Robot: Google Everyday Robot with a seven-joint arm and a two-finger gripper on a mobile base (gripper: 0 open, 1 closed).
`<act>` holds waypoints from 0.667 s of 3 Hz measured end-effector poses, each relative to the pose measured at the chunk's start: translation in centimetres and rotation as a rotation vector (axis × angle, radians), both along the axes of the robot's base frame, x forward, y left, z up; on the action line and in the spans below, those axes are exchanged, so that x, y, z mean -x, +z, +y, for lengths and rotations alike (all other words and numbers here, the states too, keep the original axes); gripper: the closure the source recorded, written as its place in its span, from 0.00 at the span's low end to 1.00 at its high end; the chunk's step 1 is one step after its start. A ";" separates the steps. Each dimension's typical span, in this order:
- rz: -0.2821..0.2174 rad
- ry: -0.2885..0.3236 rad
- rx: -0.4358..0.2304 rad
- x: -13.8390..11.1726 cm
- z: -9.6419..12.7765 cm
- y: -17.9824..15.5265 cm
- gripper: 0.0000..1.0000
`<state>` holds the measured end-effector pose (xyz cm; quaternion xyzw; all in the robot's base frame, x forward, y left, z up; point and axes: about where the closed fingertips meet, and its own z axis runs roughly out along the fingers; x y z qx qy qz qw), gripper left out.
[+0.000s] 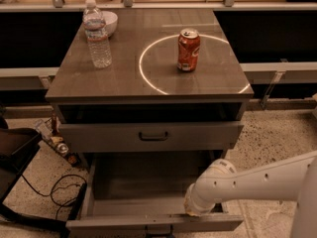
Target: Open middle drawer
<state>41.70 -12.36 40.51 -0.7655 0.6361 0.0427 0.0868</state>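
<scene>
The middle drawer (119, 224) is the shallow grey one, pulled far out of the cabinet toward the bottom edge of the camera view. Its inside shows bare, and its dark bar handle (158, 229) is partly cut off by the frame's edge. My white arm reaches in from the right. The gripper (192, 210) is at the arm's end, down inside the drawer just behind the front panel, right of the handle. Its tips are hidden by the wrist and the panel.
The taller-fronted drawer (99, 137) above is shut. On the cabinet top (124, 83) stand a water bottle (97, 33), a white bowl (111, 20) and an orange can (188, 49). Black cables (57, 190) and a dark object (15, 150) lie on the floor at left.
</scene>
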 end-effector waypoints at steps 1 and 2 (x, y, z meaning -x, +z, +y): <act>0.037 -0.021 -0.024 2.9 0.7 -0.1 1.00; 0.037 -0.021 -0.024 2.9 0.7 -0.1 0.82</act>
